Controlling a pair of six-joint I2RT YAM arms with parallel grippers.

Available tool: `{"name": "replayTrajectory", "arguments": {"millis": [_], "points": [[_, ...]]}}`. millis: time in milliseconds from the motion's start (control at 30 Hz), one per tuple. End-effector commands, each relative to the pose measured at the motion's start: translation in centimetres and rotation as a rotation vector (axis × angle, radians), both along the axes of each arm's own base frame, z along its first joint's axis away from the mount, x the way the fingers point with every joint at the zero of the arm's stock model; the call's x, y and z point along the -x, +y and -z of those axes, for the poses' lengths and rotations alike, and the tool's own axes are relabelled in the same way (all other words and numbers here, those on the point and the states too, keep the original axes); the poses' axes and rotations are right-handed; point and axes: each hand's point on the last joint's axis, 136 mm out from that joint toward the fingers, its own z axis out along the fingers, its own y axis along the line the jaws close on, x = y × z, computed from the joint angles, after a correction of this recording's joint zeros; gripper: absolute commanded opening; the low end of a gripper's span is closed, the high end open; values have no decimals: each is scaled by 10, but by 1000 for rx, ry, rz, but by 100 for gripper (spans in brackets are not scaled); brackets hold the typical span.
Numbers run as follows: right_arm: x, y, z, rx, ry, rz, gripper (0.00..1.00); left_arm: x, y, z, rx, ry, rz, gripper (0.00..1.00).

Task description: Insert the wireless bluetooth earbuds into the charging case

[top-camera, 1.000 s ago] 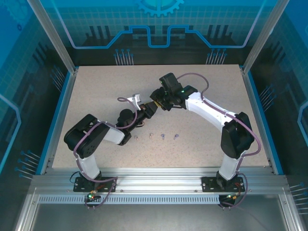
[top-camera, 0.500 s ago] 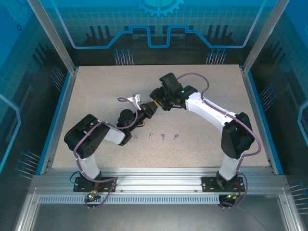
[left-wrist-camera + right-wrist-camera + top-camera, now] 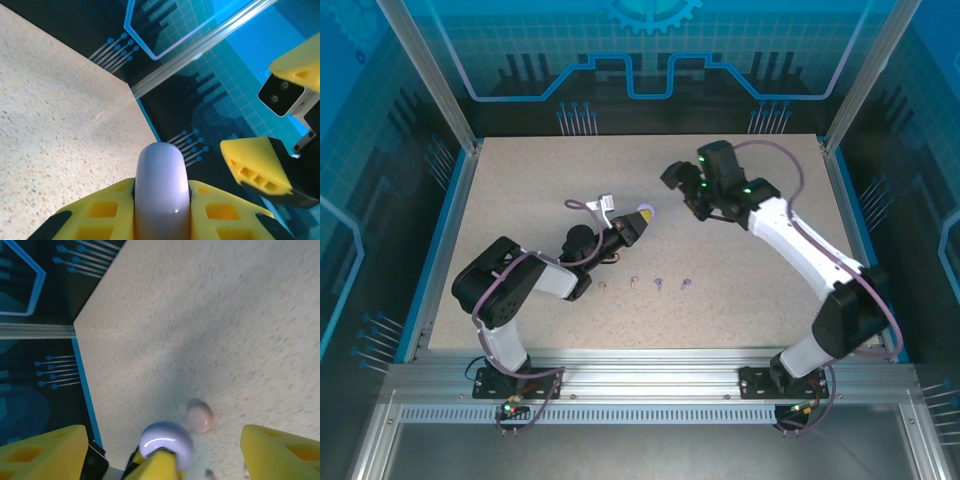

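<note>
The left gripper (image 3: 636, 225) is clenched on the lilac case (image 3: 161, 190), gripping it edge-on above the table (image 3: 540, 180) near the middle. A second ago the right gripper was pressed up to that same spot. The case has evidently been handed over, and the left arm alone now holds it.

Just below, the four earbuds (image 3: 660, 283) lie in a short row on the table, apart from both grippers. None is in a case. From the right wrist view a pink disc (image 3: 200, 416), probably a second case, rests on the table just beyond the held one.

To the right, the right gripper (image 3: 683, 190) has pulled back clear of the case. Its jaws are spread wide and hold nothing.

The handover looks like preparation. With the case steadied by the left arm, the freed right arm seems ready to work on the lid or fetch an earbud. Whether the lid is open cannot be told.
</note>
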Motion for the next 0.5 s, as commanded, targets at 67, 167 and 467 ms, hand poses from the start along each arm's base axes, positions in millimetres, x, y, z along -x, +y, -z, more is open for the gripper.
{"name": "replayTrajectory", "arguments": {"millis": [67,167,467], "points": [[24,-39,15,117,-77,-100,81,22,-13,-28,-3,-32,224,0],[41,-50,23,137,-84,-122,82,32,-21,-31,-56,-48,320,0],[64,-35,33,-27,-58,-129,82,54,-29,-41,-150,-98,510,0]]}}
